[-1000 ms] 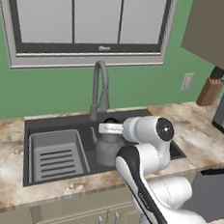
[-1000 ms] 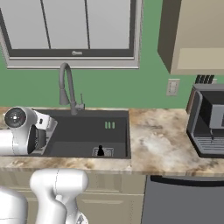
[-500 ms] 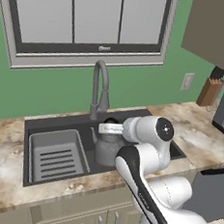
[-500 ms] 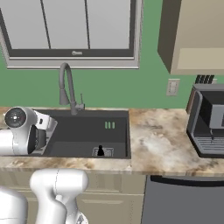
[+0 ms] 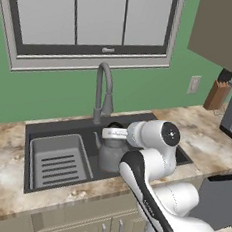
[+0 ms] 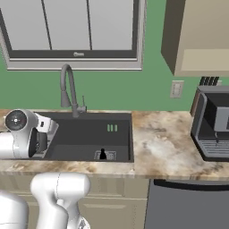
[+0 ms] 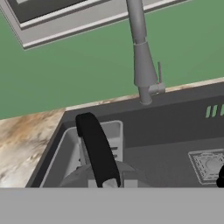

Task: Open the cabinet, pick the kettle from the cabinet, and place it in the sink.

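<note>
Grey kettle [image 5: 110, 152] sits inside sink [image 5: 39, 127], beside tray [image 5: 58, 161].

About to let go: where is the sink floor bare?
Bare floor lies between the tray and the sink's right wall, by the drain. The left is crowded: kettle beside the tray, under the hand.

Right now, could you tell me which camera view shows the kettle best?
The left base view: the kettle sits in the sink beside the ribbed tray, body and spout visible under the arm. The hand view shows just its dark handle and lid top up close. In the right base view the arm blocks it.
</note>
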Controlling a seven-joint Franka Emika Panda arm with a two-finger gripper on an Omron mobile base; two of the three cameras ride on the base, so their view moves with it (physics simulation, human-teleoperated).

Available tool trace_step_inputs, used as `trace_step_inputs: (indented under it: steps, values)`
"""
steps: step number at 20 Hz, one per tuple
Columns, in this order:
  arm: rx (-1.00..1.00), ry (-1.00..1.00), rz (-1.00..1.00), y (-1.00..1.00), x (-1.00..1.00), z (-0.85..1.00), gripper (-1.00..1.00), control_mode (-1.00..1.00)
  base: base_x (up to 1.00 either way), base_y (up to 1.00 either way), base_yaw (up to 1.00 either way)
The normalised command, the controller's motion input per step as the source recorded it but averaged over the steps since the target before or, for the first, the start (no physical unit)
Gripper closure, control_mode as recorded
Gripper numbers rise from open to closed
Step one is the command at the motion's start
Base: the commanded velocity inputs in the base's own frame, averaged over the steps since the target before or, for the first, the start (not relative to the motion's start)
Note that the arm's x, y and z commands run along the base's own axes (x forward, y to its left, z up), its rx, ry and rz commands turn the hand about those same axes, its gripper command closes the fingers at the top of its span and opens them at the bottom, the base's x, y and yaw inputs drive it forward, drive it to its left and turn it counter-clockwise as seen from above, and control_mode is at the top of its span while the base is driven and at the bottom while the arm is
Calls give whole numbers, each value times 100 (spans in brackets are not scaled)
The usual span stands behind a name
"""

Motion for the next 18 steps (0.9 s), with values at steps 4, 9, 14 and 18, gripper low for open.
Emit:
trace_step_inputs:
  steps: [4,9,14,18]
  values:
    - [0,0,0,0,0,0,100,-100,0,0,0]
    - [0,0,0,0,0,0,100,-100,0,0,0]
    - [1,0,0,-3,-1,0,100,-100,0,0,0]
    - [8,-7,2,-19,-10,1,100,-100,0,0,0]
